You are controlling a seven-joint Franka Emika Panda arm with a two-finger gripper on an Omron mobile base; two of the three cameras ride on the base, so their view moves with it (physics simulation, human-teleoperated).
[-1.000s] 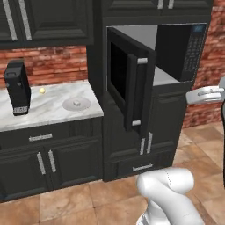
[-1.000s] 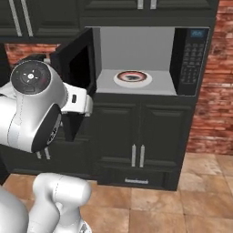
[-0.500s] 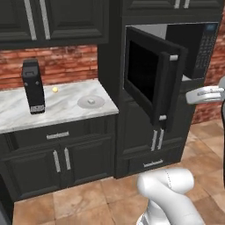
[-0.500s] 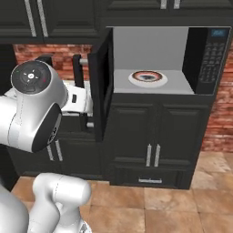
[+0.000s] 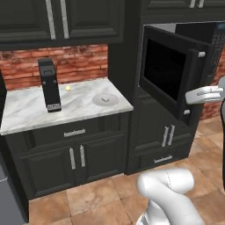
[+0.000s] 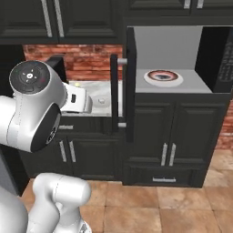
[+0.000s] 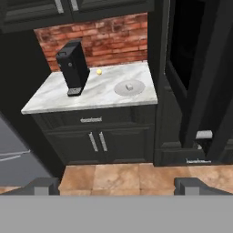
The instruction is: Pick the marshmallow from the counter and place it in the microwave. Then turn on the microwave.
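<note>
Whitish marshmallow (image 7: 129,85) on plate (image 7: 121,89), far beyond open jaws.

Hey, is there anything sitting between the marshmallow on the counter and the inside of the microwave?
Partly. The marshmallow lies on the round grey plate on the counter. The microwave stands open, but its swung-out door juts toward the counter side, so the path must go around its free edge.
</note>
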